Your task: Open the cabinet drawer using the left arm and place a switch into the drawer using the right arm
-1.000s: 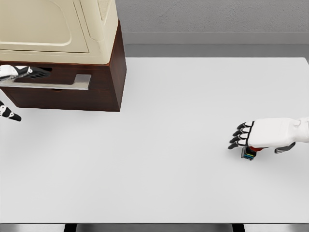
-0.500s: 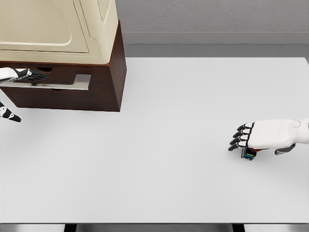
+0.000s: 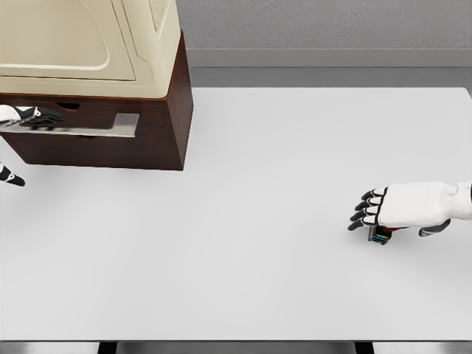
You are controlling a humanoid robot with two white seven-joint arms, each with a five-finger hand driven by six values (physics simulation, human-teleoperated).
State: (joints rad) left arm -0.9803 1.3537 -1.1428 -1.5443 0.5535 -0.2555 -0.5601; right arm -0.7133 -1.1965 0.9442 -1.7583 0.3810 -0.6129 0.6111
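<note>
Left hand sliding back, right hand parked on the switch

Compared with a moment ago the left hand (image 3: 29, 116) has drawn further toward the left edge along the drawer (image 3: 81, 127) of the dark wood cabinet (image 3: 158, 133); can't tell what its fingers grip. The right hand (image 3: 402, 206) has barely shifted, fingers curled down over the small boxy switch (image 3: 380, 235) on the smooth white table (image 3: 243, 221), well apart from the cabinet, with a glossy cream appliance (image 3: 81, 44) on top.

Big white surface (image 3: 243, 221) fills most of view, w/ dark strip under its near edge. Far side: grey textured wall (image 3: 324, 26), lighter band along its base. Light even, soft, no hard shadows.
</note>
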